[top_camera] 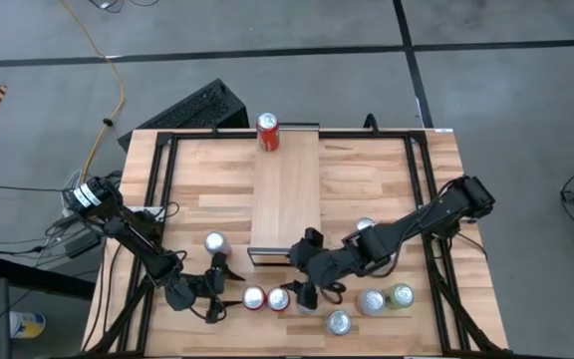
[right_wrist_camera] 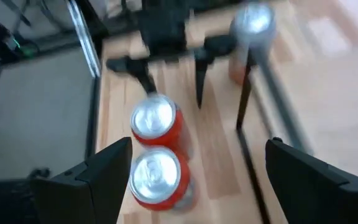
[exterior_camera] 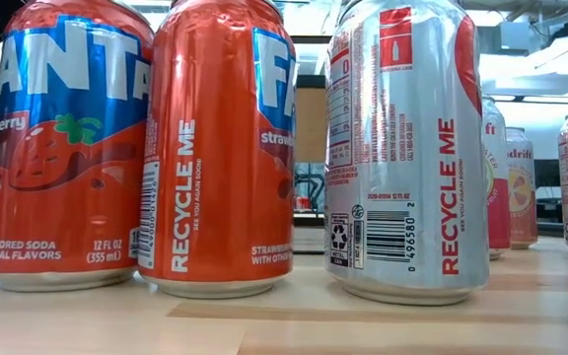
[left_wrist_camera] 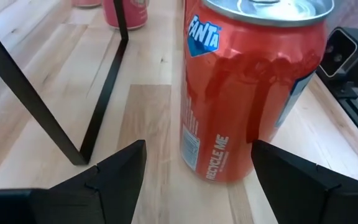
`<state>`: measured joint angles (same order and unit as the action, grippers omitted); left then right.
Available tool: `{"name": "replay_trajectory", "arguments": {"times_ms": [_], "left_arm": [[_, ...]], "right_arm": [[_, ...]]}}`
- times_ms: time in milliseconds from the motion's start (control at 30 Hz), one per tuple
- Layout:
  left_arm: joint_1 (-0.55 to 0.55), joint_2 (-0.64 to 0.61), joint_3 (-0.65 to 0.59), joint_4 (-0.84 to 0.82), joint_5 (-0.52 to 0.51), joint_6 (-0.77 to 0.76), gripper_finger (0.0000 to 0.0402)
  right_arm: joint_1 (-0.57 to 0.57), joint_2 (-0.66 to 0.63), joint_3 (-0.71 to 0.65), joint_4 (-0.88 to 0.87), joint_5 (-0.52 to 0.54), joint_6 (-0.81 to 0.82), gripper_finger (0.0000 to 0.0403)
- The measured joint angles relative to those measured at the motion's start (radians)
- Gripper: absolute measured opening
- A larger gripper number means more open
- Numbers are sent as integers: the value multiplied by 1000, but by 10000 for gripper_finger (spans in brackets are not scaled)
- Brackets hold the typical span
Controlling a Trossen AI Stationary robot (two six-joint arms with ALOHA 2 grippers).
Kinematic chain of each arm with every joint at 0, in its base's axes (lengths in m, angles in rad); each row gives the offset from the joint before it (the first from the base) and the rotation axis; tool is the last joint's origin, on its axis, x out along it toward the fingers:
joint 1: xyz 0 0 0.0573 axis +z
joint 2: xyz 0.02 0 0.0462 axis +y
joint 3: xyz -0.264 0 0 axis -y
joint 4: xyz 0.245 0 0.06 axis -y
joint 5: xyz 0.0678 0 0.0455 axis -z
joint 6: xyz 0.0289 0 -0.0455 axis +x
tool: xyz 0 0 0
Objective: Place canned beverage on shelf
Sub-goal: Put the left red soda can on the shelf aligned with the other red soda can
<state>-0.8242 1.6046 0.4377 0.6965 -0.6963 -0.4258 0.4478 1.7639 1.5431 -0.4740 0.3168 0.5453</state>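
Where the table's (top_camera: 207, 170) near edge runs along the bottom of the high view, a row of cans stands: two red Fanta cans (top_camera: 254, 298) side by side at lower centre, then a silver can (top_camera: 339, 322), another silver one (top_camera: 371, 301) and a green can (top_camera: 401, 295) to their right. In the low view the two Fanta cans (exterior_camera: 220, 148) fill the left half of the frame and a silver-and-red can (exterior_camera: 407, 148) the right half, all upright.

The left gripper (top_camera: 215, 291) sits at lower left of the high view, just left of the Fanta pair. Its jaws are spread and hold nothing; in the left wrist view a Fanta can (left_wrist_camera: 250, 87) stands upright just ahead of the two fingers (left_wrist_camera: 114, 171), apart from them.

The right gripper (top_camera: 305, 289) lies at lower centre, just right of the same pair. Its jaws are also spread wide and empty; in the right wrist view the two red cans (right_wrist_camera: 157, 152) stand ahead of its fingers (right_wrist_camera: 107, 165), with the left gripper (right_wrist_camera: 166, 59) beyond them.

A silver can (top_camera: 214, 242) stands farther up at centre left, another (top_camera: 366, 226) beside the right arm.

The shelf (top_camera: 285, 189) runs from mid-frame up to the table's far edge. One red can (top_camera: 268, 132) stands upright on its far end, at upper centre.
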Motion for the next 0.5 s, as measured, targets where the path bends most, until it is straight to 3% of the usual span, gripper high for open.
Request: {"name": "replay_trajectory", "arguments": {"times_ms": [500], "left_arm": [[-32,90,12,94,-49,-79,279]], "right_arm": [[16,67,77,-8,1,5,340]]}}
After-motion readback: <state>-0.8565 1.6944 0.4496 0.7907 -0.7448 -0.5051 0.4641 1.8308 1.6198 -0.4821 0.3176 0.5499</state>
